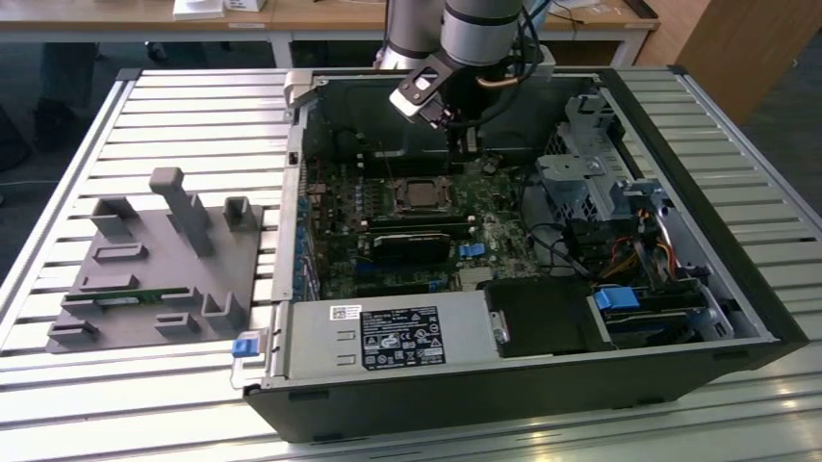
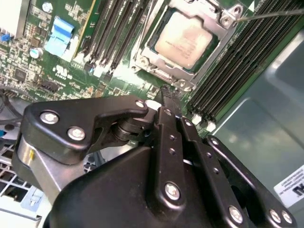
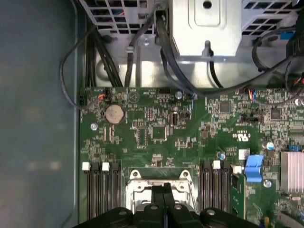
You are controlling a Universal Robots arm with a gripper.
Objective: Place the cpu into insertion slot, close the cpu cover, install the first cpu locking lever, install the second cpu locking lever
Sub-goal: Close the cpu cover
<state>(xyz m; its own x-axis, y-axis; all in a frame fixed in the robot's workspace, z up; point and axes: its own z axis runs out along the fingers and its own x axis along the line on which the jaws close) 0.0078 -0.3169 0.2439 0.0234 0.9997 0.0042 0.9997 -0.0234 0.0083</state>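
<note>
Both fingers [image 2: 167, 128] of the gripper [image 2: 169, 95] are seen pressed together along their length in both wrist views, with only a thin seam between them and nothing held. The cpu [image 2: 184, 39] is seated flat in the insertion slot [image 1: 399, 195], its pale metal top showing through the cut-out of the cpu cover [image 2: 142, 58], which is laid down over it as a silvery frame. A thin metal rod [image 2: 270, 14] is seen running away from one corner of the cover. The closed fingertips are pointed at the green board [image 3: 156, 128] just beside one edge of the socket frame; whether the board is touched cannot be told. Long black memory slots [image 2: 118, 28] are set on both sides of the socket. In the first wrist view a round coin cell [image 3: 114, 113] and a blue clip [image 3: 254, 167] are seen on the board, well apart from each other. In the exterior view the arm is lowered into an open computer case [image 1: 514, 404], which is laid on a slatted table [image 1: 206, 106], and a grey fixture [image 1: 154, 260] is placed on the table at the exterior view's left of the case.
</note>
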